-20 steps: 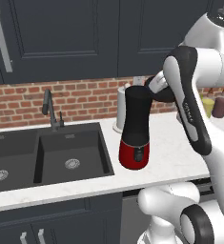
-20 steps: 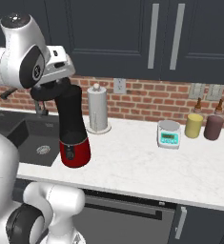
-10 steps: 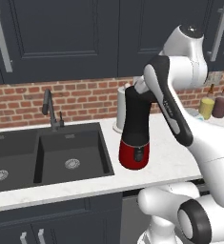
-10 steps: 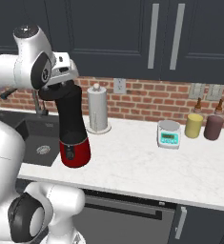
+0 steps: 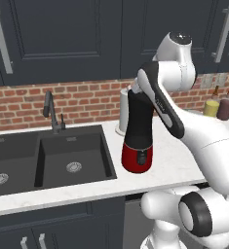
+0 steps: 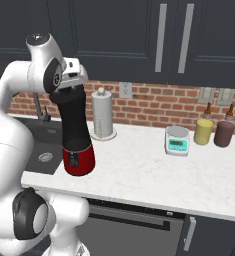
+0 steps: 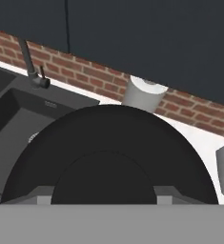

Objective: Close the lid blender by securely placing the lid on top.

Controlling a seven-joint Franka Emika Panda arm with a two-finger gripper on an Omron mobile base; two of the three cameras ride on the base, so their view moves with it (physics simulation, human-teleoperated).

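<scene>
The blender [image 5: 138, 131] stands on the white counter, a tall black jar on a rounded red base [image 6: 79, 160]. My gripper [image 5: 134, 91] [image 6: 69, 90] is at the very top of the jar, shut on the lid. In the hand view the lid [image 7: 108, 143] is a wide black disc right under the hand, covering the jar below. From the base views the lid looks level with the jar's mouth. Whether it is fully seated I cannot tell, because my arm hides the rim in the left base view.
A white paper towel roll [image 6: 102, 114] stands just behind the blender by the brick wall. The sink [image 5: 47, 155] and its faucet [image 5: 50, 109] lie to the left. A small scale [image 6: 177, 141] and two bottles [image 6: 204, 131] sit further right. Dark cabinets hang overhead.
The arm's upper joints have swung over and slightly down toward the blender. The hand has moved forward toward the jar's top, its grip on the lid unchanged. The blender has not moved.
</scene>
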